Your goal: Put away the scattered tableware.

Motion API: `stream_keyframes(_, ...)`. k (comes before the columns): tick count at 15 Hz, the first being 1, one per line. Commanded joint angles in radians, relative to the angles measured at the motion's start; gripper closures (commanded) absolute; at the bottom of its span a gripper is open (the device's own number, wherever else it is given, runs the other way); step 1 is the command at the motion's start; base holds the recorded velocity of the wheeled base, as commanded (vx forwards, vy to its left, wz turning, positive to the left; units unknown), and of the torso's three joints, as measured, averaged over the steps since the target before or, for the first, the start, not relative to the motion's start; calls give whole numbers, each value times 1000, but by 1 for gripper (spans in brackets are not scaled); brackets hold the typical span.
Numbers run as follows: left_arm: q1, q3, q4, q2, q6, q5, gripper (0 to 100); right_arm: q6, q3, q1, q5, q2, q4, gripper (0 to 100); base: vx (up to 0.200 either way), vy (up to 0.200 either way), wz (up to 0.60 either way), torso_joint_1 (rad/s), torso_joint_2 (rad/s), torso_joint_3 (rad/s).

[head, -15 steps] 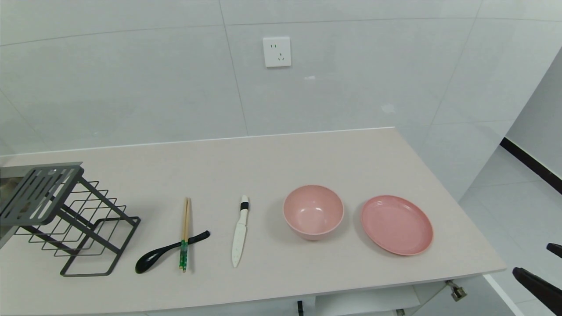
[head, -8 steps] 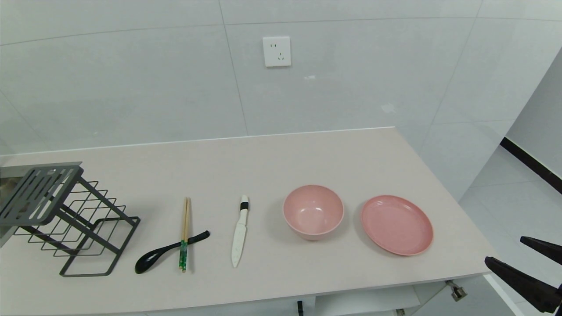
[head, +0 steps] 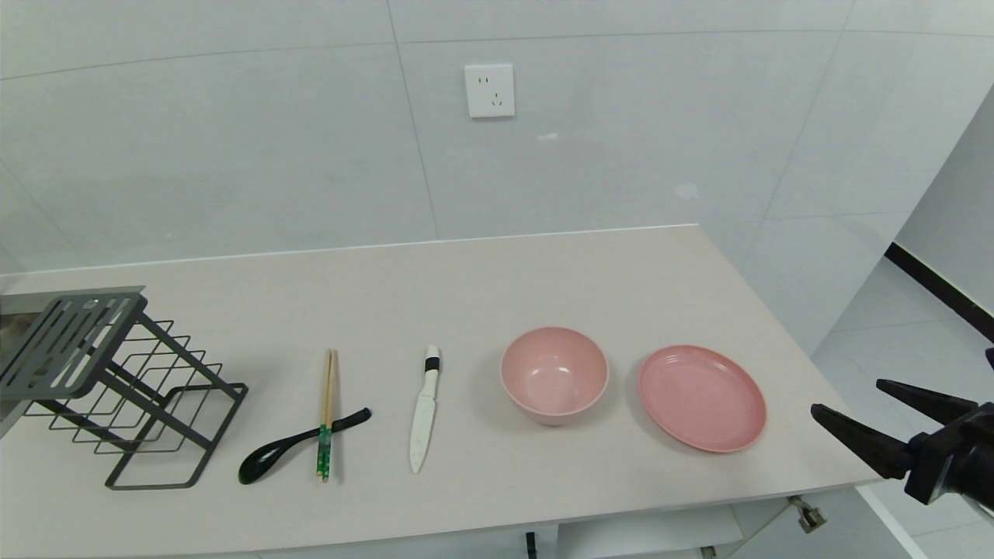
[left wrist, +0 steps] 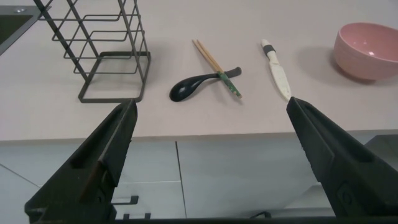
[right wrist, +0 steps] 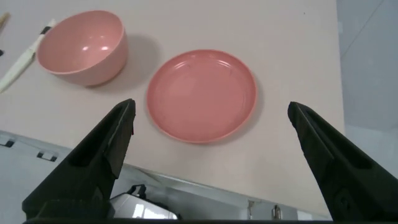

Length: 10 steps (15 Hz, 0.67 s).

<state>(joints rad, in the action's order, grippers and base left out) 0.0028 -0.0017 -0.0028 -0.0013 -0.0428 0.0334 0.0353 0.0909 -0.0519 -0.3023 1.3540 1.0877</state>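
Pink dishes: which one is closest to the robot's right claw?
The flat plate. It lies nearest the open right gripper; the deep bowl sits farther left, beside the knife.

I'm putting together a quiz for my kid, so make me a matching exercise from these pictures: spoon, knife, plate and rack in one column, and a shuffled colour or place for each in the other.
1 spoon
2 knife
3 plate
4 rack

A pink, farthest to the robot's right
B dark wire, farthest to the robot's left
C black, crossed by the chopsticks
D white, with a black band on the handle

Pairs: 1-C, 2-D, 3-A, 4-B.
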Motion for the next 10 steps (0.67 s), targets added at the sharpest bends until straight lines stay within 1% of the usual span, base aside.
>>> stream_keyframes(1,0,0,0,1,0,0,0,9,0,15,-1,169,89,0,0,0,0,0,0,0)
stream_keyframes(5,0,0,0,1,0,0,0,9,4,15,-3,312,199,0,0,0,0,0,0,0)
stream_keyframes(7,0,0,0,1,0,0,0,9,9,17,-3,346,207,0,0,0,0,0,0,0)
stream_keyframes(10,0,0,0,1,0,0,0,11,53,17,-3,415,205,0,0,0,0,0,0,0)
